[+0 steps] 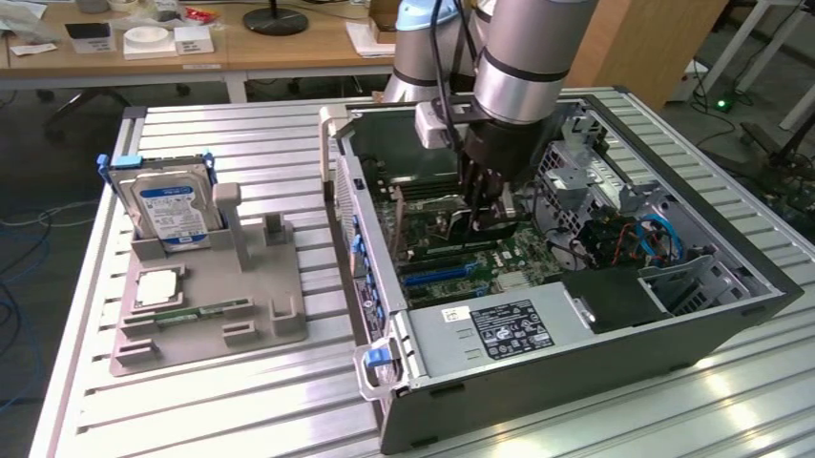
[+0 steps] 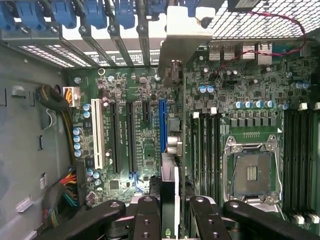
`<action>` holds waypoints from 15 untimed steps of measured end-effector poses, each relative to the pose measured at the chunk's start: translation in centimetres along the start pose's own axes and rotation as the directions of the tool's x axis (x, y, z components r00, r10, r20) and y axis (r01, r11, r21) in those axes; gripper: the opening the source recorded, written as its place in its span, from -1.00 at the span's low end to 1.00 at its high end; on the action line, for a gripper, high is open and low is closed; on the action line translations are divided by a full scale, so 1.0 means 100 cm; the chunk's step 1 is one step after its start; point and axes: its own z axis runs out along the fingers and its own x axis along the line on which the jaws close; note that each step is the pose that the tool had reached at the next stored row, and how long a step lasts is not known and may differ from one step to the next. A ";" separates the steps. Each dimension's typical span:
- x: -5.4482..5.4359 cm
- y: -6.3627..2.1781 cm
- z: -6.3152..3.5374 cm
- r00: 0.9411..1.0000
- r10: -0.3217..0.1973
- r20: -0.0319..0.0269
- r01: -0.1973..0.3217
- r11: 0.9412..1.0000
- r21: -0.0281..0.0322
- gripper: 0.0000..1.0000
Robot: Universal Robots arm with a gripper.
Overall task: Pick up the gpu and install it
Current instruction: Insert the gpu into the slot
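Inside the open computer case [image 1: 382, 286], my gripper [image 1: 491, 218] hangs low over the green motherboard [image 1: 510, 256]. In the wrist view the gripper [image 2: 170, 212] is shut on the gpu [image 2: 170, 180], a thin card seen edge-on between the black fingers [image 2: 146, 217]. The card's silver end bracket [image 2: 181, 45] reaches the rear slot openings of the case. The gpu runs right beside the long blue expansion slot [image 2: 162, 125]. Whether the card's edge sits in a slot is hidden.
Black expansion slots [image 2: 114, 137] and a white one [image 2: 96, 132] lie beside the blue slot. The CPU socket [image 2: 250, 172] and memory slots [image 2: 300, 160] are on the other side. A grey holder [image 1: 255, 305] on the slatted table carries a hard drive [image 1: 172, 212] and a memory stick [image 1: 204, 310].
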 end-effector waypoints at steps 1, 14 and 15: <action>0.000 0.0005 0.0003 1.000 -0.001 0.000 0.001 1.000 0.000 -0.46; 0.008 0.0057 0.0173 1.000 -0.002 0.000 0.002 1.000 0.000 -0.46; 0.008 0.0061 0.0188 1.000 -0.002 0.000 0.002 1.000 0.000 -0.46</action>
